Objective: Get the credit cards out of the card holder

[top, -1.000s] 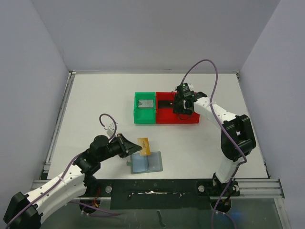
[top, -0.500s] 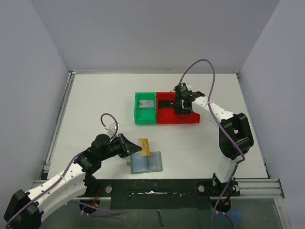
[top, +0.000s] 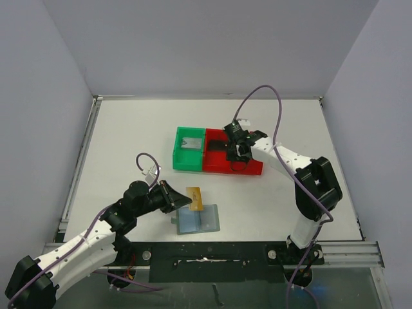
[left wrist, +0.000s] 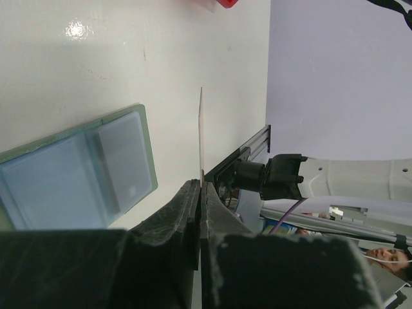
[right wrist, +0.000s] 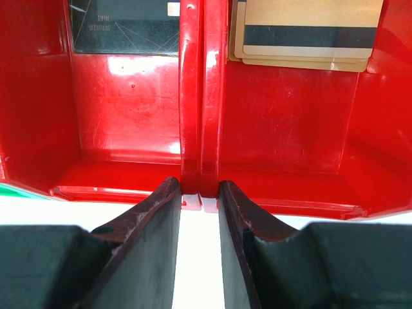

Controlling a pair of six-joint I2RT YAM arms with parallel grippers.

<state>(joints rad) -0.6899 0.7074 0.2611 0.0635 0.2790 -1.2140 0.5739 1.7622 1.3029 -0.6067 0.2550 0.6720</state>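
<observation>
left end effector pinches thin gold-tan card; right end effector clamps red bin.

The red bin was glossy moulded plastic, catching glare. The white table looked smooth, faintly shiny. The card holder seemed soft clear plastic; the credit cards matt.

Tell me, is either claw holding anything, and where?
Left gripper pinches a credit card by one edge; right gripper grips the red bin by its divider.
</observation>
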